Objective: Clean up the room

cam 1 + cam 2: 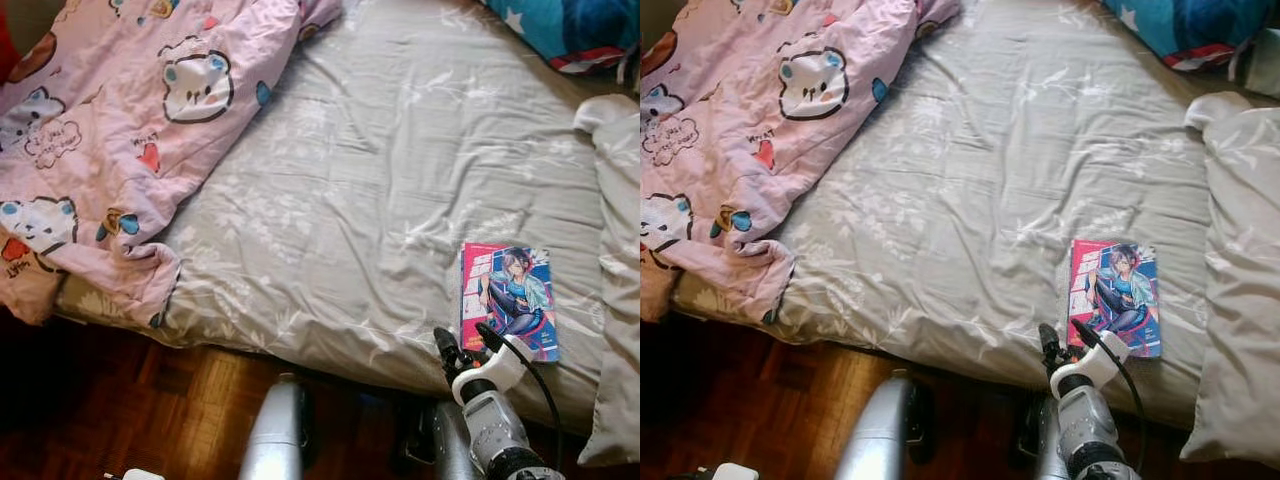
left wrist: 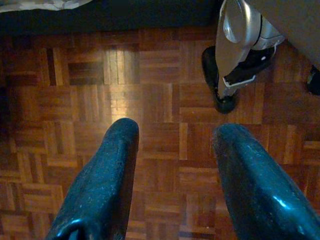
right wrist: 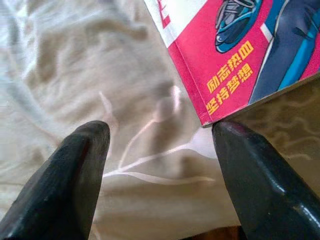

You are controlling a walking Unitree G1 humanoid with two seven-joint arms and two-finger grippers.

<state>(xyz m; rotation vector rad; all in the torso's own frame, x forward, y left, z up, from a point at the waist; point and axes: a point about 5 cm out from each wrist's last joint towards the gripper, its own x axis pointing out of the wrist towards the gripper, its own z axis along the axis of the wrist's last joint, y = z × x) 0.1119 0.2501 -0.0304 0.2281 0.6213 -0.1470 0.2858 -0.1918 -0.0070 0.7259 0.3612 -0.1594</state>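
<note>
The right gripper (image 3: 159, 150) hovers released at the book (image 1: 508, 298)'s near corner on the bed (image 1: 400, 180) — best slide one finger under that edge before clenching.

A comic book on the bed, right in front of me.

The book (image 1: 508, 300) lies flat and face up on the grey leaf-patterned sheet (image 1: 380, 180), near the mattress edge closest to me and just beside the pale pillow (image 1: 615, 300) on my right. Its cover is pink-red with white at the top and shows a drawn figure in blue. Yellow characters run along the red lower corner (image 3: 227, 75), which sits just off one fingertip (image 3: 235, 137) of my spread right pincer.
</note>
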